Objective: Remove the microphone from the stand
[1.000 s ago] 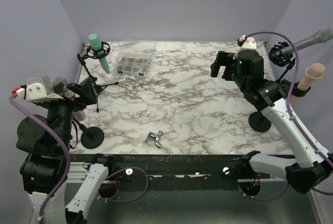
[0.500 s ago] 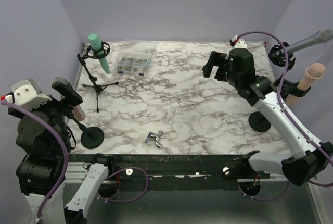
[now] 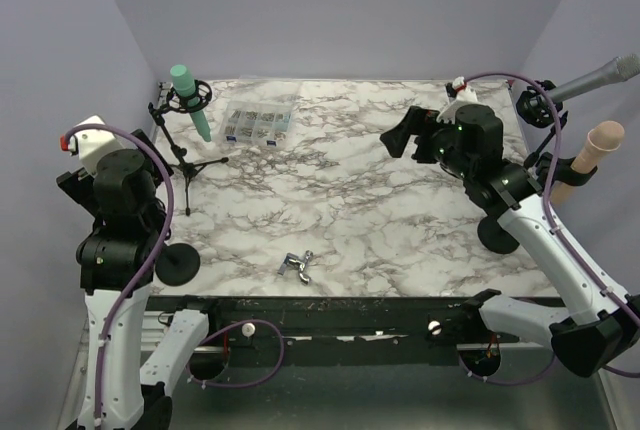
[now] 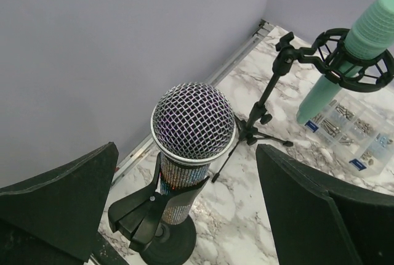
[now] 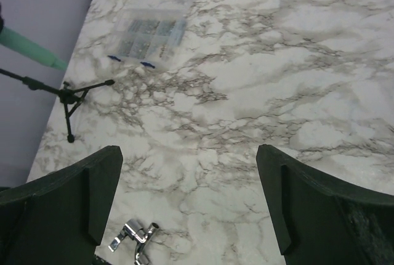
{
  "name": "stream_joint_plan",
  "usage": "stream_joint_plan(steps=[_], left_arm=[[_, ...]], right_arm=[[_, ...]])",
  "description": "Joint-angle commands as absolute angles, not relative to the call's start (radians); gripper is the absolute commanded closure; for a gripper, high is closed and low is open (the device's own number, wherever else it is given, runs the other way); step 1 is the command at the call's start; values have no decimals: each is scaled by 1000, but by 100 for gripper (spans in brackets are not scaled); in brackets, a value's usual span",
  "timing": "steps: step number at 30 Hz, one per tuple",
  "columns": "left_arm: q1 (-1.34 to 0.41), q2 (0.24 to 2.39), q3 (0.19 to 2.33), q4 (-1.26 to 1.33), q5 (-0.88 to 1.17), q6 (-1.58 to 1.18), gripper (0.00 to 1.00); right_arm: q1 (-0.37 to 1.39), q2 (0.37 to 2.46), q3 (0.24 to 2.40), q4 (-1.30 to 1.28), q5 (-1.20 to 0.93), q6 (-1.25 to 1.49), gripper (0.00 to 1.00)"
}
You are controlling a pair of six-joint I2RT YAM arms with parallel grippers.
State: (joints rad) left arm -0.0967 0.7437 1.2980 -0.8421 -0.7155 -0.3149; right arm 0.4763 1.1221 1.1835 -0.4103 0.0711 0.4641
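Fingers (image 4: 61,197) spread wide, the left gripper (image 4: 186,172) brackets the microphone (image 4: 193,120) between them; an off-centre squeeze or sideways tug could topple its stand (image 4: 165,241), whose clip (image 4: 140,206) grips it.

Robot lab cell, not a studio. Plain lilac walls (image 3: 340,10) box in a marble-print tabletop (image 3: 380,220) on three sides. Left arm (image 3: 120,240) and right arm (image 3: 530,220) sit on a metal rail (image 3: 330,312) along the bottom edge, with purple cables (image 3: 500,76) loose. Staged props: microphone (image 4: 192,123) in a desk stand (image 4: 163,240), and a parts box (image 3: 258,123) upper left, probably screws.
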Motion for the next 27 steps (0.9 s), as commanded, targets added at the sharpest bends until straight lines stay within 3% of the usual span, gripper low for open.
stream_joint_plan(steps=[1,5,16,21,27], left_arm=[[-67,737,1242,-736,-789,-336,1],[-51,729,1177,-662,-810,-333,1],[-23,767,1144,-614,-820,-391,2],[-14,768,1116,-590,-799,-393,11],[-11,747,1077,-568,-768,-399,30]], right_arm=[[472,1126,1172,-322,-199,443,0],[472,1136,1150,-278,-304,459,0],[472,1184,1163,-286,-347,451,0],[472,1177,1178,-288,-370,462,0],[472,1165,1161,-270,-398,484,0]])
